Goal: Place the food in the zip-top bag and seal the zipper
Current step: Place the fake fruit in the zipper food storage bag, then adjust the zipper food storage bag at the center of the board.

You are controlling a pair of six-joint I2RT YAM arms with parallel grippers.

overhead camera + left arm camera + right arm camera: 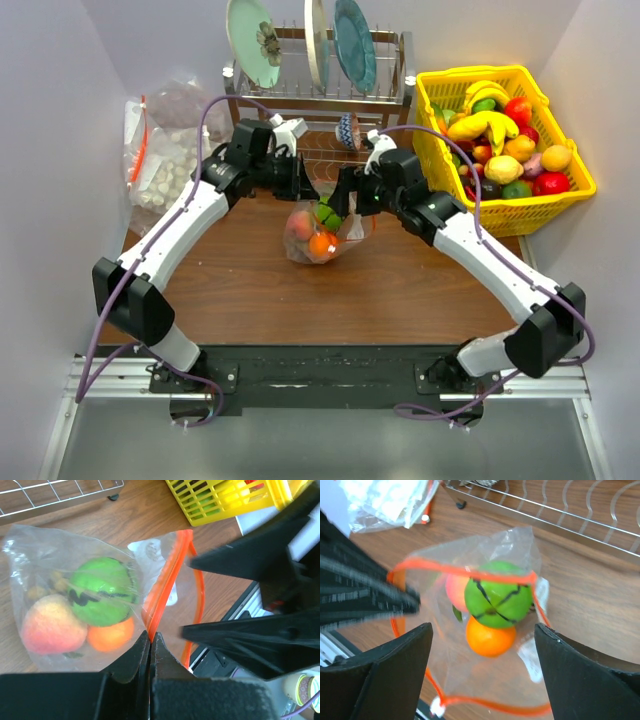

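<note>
While the left end effector (pixel 150 641) pinches the zipper (pixel 167 575), the right end effector (pixel 482 632) (wide, empty) should close on it just beside and slide right, bag (pixel 30 545) taut.

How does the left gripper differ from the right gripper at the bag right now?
The left gripper is shut, pinching the zipper of the zip-top bag; the right gripper stands wide open and holds nothing. The left gripper clamps the bag's rim; the right gripper's fingers flank the bag's open mouth. Both are at the bag, which holds the food.
</note>
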